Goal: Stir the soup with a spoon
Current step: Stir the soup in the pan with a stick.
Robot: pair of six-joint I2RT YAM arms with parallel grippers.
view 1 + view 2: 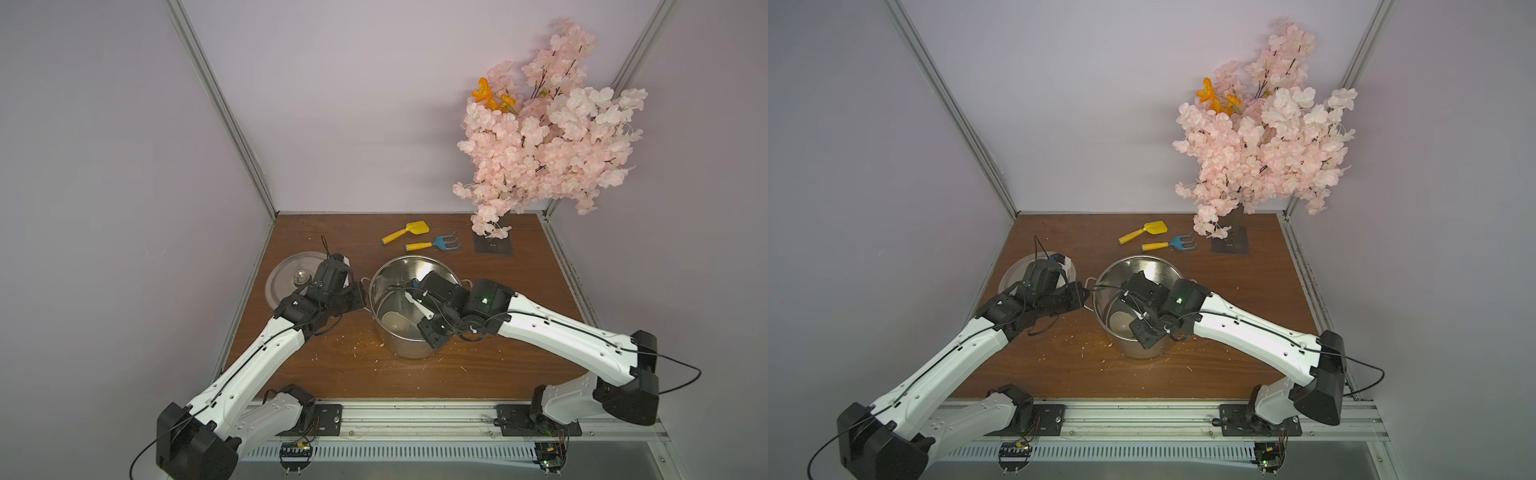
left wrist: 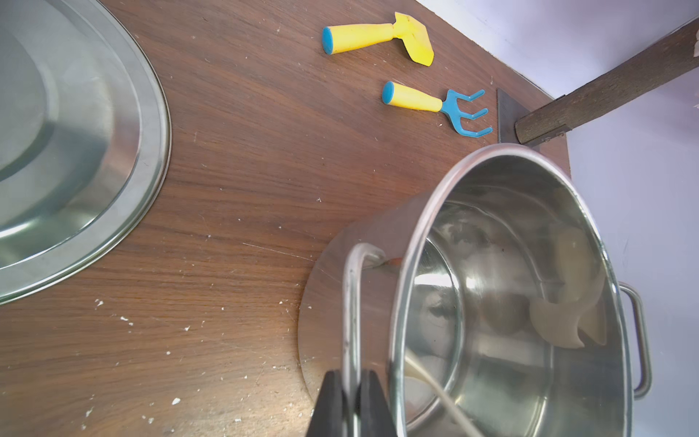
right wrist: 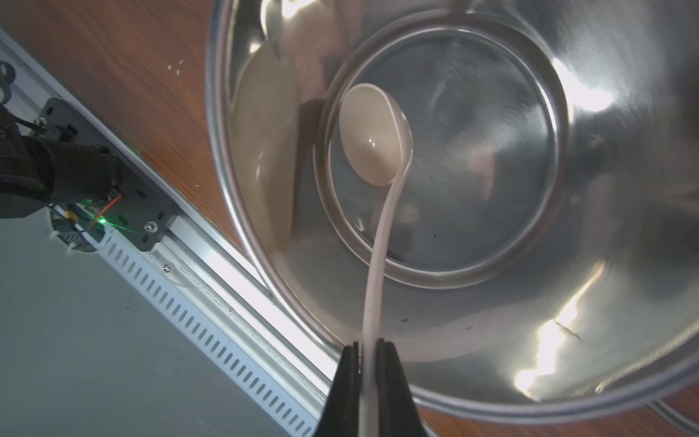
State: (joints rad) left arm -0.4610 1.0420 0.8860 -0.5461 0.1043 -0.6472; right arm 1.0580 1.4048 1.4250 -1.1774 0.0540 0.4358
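A large steel pot [image 1: 400, 261] [image 1: 1133, 259] stands mid-table. Its inside [image 3: 472, 151] is bare shiny steel, and no soup is discernible. The cream spoon, a ladle, has its bowl [image 3: 372, 140] [image 1: 395, 322] low in the pot near the front wall. Its slim handle [image 3: 378, 265] rises to my right gripper [image 3: 372, 346] [image 1: 411, 297], which is shut on the handle above the pot. My left gripper [image 2: 351, 378] [image 1: 361, 297] is shut on the pot's left loop handle [image 2: 351, 302]. The pot's right handle [image 2: 643, 340] is free.
The flat steel lid [image 1: 286, 274] lies left of the pot, partly under my left wrist. A yellow toy shovel [image 1: 405, 232] and a blue toy rake [image 1: 436, 244] lie behind the pot. A pink blossom tree [image 1: 548, 124] stands on a plate [image 1: 494, 245] back right.
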